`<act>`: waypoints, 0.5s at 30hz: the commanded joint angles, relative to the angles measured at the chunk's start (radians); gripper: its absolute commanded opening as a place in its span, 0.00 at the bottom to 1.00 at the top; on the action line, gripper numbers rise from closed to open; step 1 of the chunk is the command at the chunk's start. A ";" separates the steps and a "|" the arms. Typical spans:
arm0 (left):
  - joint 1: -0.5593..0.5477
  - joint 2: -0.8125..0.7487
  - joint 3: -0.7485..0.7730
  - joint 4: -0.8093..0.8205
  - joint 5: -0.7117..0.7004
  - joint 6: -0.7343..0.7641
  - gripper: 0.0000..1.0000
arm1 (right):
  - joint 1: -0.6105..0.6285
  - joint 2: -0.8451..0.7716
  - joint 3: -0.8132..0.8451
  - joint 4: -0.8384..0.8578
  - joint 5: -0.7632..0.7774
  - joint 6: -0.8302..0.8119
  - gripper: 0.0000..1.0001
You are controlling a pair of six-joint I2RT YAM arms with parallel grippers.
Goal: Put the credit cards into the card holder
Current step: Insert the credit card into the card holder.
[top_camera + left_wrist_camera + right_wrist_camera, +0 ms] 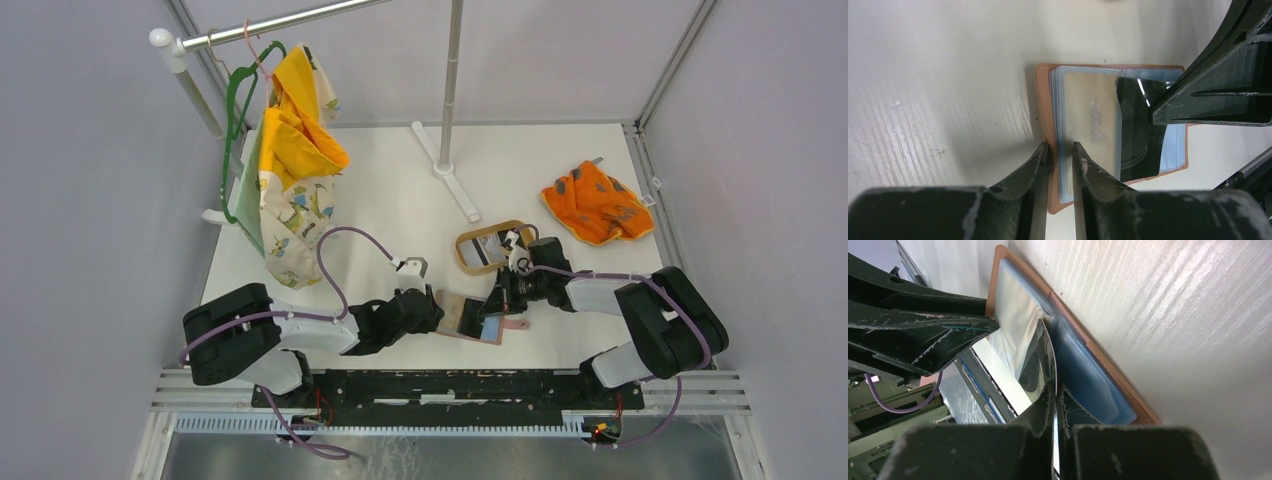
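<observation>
The card holder (488, 328) lies open on the table (400, 200), at the centre near its near edge, with the reddish-brown cover down and the blue-grey clear pockets up. A black card (1135, 135), bowed, sits partly slid into one pocket. A yellowish card (1090, 117) lies fully inside a pocket.

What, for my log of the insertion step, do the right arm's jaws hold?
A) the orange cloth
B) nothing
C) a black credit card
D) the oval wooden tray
C: the right gripper has its jaws shut on a glossy black credit card, whose bent far end meets the open card holder.
</observation>
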State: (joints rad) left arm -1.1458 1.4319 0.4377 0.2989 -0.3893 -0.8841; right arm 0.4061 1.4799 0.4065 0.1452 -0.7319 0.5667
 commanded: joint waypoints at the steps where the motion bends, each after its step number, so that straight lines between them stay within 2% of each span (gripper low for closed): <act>1: -0.005 0.038 -0.004 -0.080 -0.006 0.020 0.28 | -0.006 -0.014 -0.002 -0.116 0.112 -0.077 0.00; 15: -0.005 0.035 -0.011 -0.049 0.013 0.041 0.27 | -0.006 0.064 0.016 -0.111 0.097 -0.038 0.00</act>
State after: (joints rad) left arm -1.1458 1.4334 0.4385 0.3019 -0.3904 -0.8837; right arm 0.3977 1.4960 0.4221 0.1085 -0.7479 0.5529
